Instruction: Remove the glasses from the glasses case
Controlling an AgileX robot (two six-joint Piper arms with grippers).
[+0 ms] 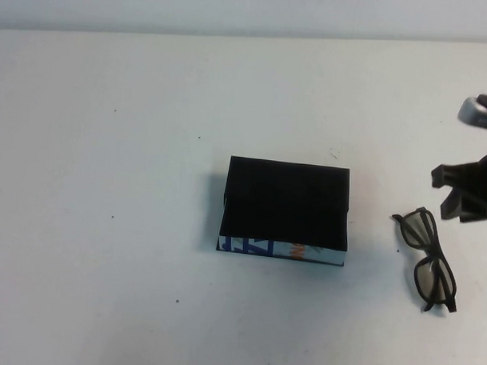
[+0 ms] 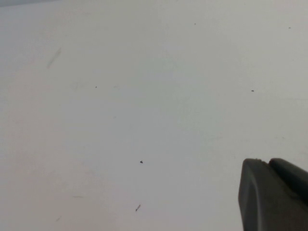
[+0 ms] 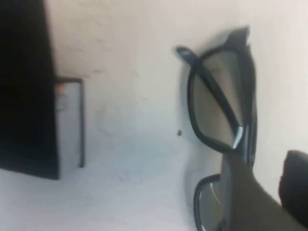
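— While the glasses (image 1: 430, 259) lie folded on the white table (image 1: 107, 186), right of the black glasses case (image 1: 286, 210) and apart from it, where's the right gripper (image 1: 466, 189)?
— Just behind them, jaws spread, empty.
— The left gripper (image 2: 272, 197)?
— Over bare table; jaw state unclear.

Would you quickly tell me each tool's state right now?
Left tool: over bare table; cannot be told.
Right tool: open, empty, beside the glasses.

You are looking down at a plain white tabletop (image 1: 106, 226), evenly lit, dotted with tiny dark specks; a pale wall (image 1: 233, 10) runs behind it.
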